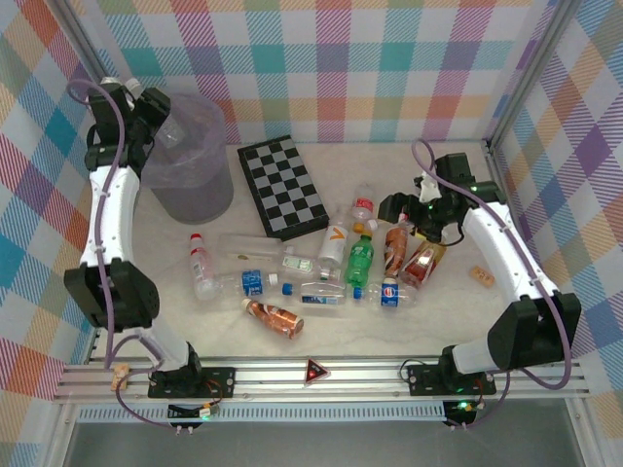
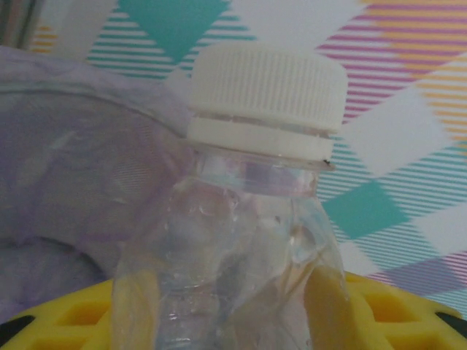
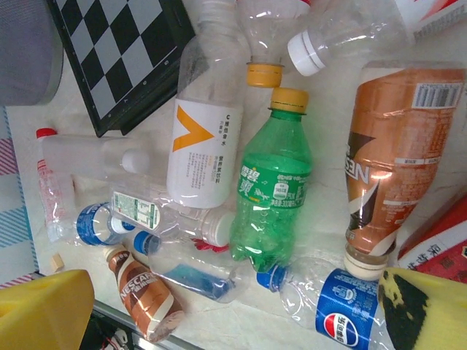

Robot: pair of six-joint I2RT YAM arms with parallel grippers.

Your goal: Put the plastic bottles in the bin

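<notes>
Clear PET bottle (image 2: 248, 240), white ribbed cap, no label seen: clamped in left gripper (image 1: 154, 105), jaws shut on its dented shoulder, cap pointing away from the wrist. Position: raised at the far-left corner, at the bin's (image 1: 190, 190) rim; lilac bag (image 2: 66, 182) just beside it on the right.

Right gripper (image 1: 421, 212): jaws apart, nothing between them, hanging above the right end of the pile.

Remaining stock on table (image 1: 448, 321), approx. ten pcs, all lying down, many touching: green bottle (image 3: 270, 197), white bottle w/ orange mark (image 3: 204, 146), brown-orange bottle (image 3: 390, 146), blue-label bottle (image 3: 343, 313), small brown bottle (image 3: 142, 292), assorted clear ones. Chequered board (image 1: 282, 185) just beside the pile, not for binning.

Risks, est.:
- Held bottle looks close to the rim rather than centred over the mouth; let go here, it could clip the edge and drop outside.
- Thin wall is buckling under the grip; may slip early.
- Loose bag could foul the fingers.
- Right side: bottles packed tight, so closing on one may roll its neighbours.
</notes>
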